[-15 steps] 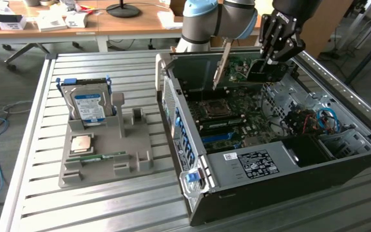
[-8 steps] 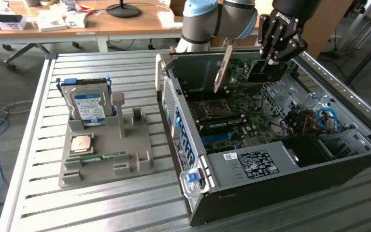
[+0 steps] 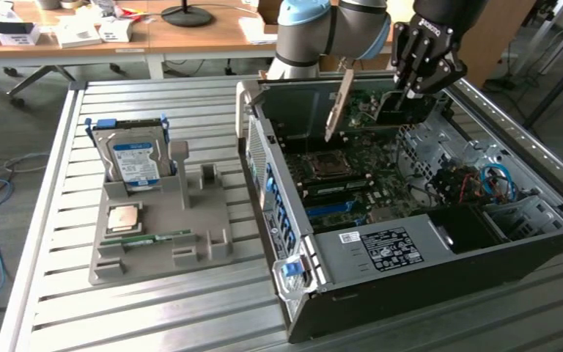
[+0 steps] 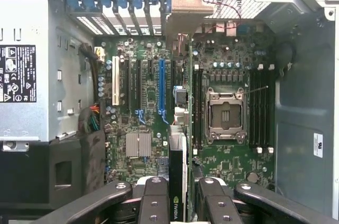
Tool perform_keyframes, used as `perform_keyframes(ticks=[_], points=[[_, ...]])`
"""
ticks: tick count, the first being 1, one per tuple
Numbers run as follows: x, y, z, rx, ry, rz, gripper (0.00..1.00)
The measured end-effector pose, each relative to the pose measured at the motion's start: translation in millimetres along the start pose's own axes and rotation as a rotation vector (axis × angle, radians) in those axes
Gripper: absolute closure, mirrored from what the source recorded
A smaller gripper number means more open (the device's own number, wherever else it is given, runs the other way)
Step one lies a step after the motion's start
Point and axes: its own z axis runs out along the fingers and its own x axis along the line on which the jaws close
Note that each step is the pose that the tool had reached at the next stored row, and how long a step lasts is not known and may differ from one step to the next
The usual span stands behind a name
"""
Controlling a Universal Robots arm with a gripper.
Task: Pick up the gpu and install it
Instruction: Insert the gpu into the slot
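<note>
Dark thin gpu [image 3: 389,111] — grey bracket [image 3: 337,103] | gripped by tool [image 3: 413,89] | above case [image 3: 380,293]

"NVIDIA" with logo on gpu [image 4: 177,181] edge. Power supply label [image 3: 391,248], 5 o'clock in exterior view: print unreadable. Hard drive label [image 3: 135,158], 9 o'clock: unreadable.

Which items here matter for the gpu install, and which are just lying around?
In the job: gpu, held in the claw; open computer case; motherboard.
Lying about: hard drive, processor chip, memory stick, all on the grey holder.
</note>
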Motion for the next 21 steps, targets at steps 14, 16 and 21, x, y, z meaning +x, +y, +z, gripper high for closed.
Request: perform_keyframes(ticks=[14,16,21], points=[[0.1,2.2,5.1,0.0034,0.0016,-0.034,0.74],[0.1,2.7,6.5,0.0042,0.0019,-0.038,0.74],[0.1,3.3,7.5,0.0061,0.0025,-0.046,0.74]])
